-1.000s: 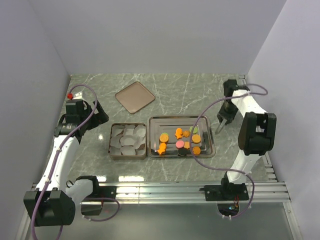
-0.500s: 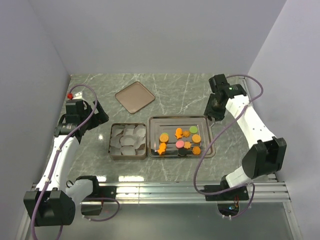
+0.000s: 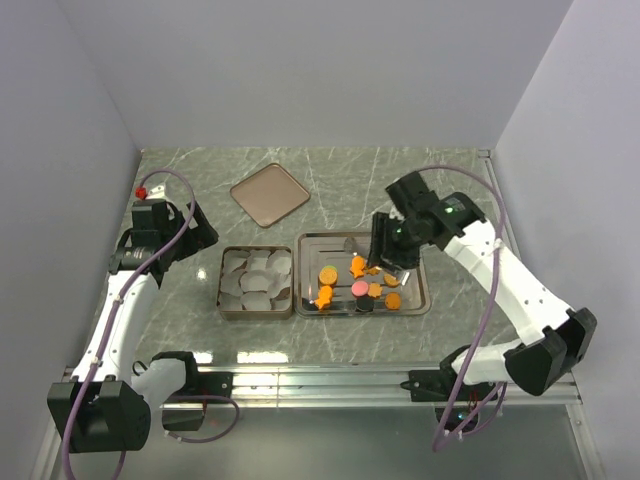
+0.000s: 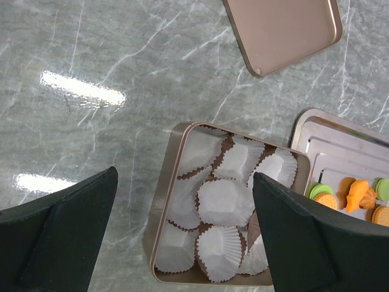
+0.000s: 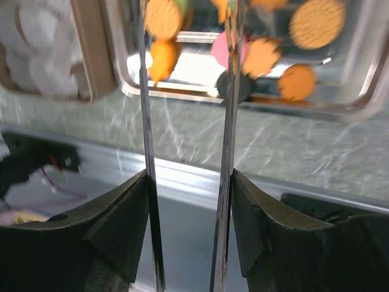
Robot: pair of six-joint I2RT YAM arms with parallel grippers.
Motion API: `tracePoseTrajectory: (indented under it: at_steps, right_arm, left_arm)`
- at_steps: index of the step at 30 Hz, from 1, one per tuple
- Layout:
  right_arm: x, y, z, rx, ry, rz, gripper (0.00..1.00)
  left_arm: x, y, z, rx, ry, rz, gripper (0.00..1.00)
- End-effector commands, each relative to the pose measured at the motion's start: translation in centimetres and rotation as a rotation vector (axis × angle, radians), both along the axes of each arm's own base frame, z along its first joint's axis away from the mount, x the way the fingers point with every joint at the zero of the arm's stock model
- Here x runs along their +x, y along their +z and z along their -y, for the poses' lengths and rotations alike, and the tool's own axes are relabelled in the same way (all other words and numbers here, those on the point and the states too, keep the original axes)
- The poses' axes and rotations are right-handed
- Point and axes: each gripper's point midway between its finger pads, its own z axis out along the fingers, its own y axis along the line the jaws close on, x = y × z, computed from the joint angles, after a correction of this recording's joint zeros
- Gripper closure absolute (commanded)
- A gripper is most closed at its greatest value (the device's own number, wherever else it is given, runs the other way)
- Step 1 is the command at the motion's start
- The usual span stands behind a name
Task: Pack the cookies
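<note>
The cookies (image 3: 359, 288) lie in a silver tray (image 3: 303, 270): orange rounds, orange figure shapes, one pink and one dark. My right gripper (image 3: 378, 262) hangs over the tray's middle, above the cookies, and hides some of them. In the right wrist view its two thin metal blades (image 5: 188, 36) stand apart with nothing between them; the pink cookie (image 5: 222, 52) and the dark cookie (image 5: 236, 86) lie behind the right blade. My left gripper (image 3: 200, 232) is open and empty, left of the tin; in the left wrist view (image 4: 182, 243) it spans the paper cups.
A copper tin (image 3: 222, 285) full of white paper cups (image 4: 225, 201) stands left of the tray. Its flat lid (image 3: 270, 194) lies behind it on the marble table. The tray's left edge (image 4: 340, 137) shows in the left wrist view. Grey walls close in on three sides.
My right arm has swung from beside the tray's right edge leftward and now reaches over the cookies. The left arm has not moved.
</note>
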Motion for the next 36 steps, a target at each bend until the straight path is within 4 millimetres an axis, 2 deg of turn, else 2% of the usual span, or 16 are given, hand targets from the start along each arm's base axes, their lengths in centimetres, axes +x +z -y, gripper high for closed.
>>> tracePoseTrajectory:
  at_steps: [1,2,5,10,18,21,29,36]
  right_arm:
    - [-1.8,-0.5,-2.9,0.017,0.086,-0.053,0.39]
    - [-1.5,-0.8,-3.3,-0.013,0.095,-0.051,0.38]
    - [-2.2,-1.5,-4.4,-0.077,0.138,-0.071,0.38]
    - [-2.3,-2.7,-4.3,-0.158,0.133,-0.082,0.37]
    - [-2.3,-3.5,-6.3,-0.189,0.189,-0.092,0.37]
    - [-1.9,-3.8,-6.9,-0.191,0.198,-0.09,0.37]
    - [-0.6,-4.8,-7.1,-0.256,0.199,-0.081,0.37]
    - [-0.1,-5.5,-8.1,-0.246,0.212,-0.095,0.39]
  left_arm:
    - [0.5,1.2,0.4,0.003,-0.03,0.058,0.01]
    - [0.5,1.1,0.3,0.003,-0.028,0.055,0.01]
    - [0.5,1.3,0.3,0.007,-0.027,0.059,0.01]
    - [0.3,1.6,0.2,0.011,-0.022,0.07,0.0]
    - [0.2,1.9,0.3,0.007,-0.026,0.083,0.01]
    - [0.2,2.0,0.4,0.007,-0.029,0.088,0.01]
    - [0.0,2.3,0.5,0.014,-0.026,0.097,0.01]
    - [0.0,2.3,0.4,0.018,-0.018,0.096,0.01]
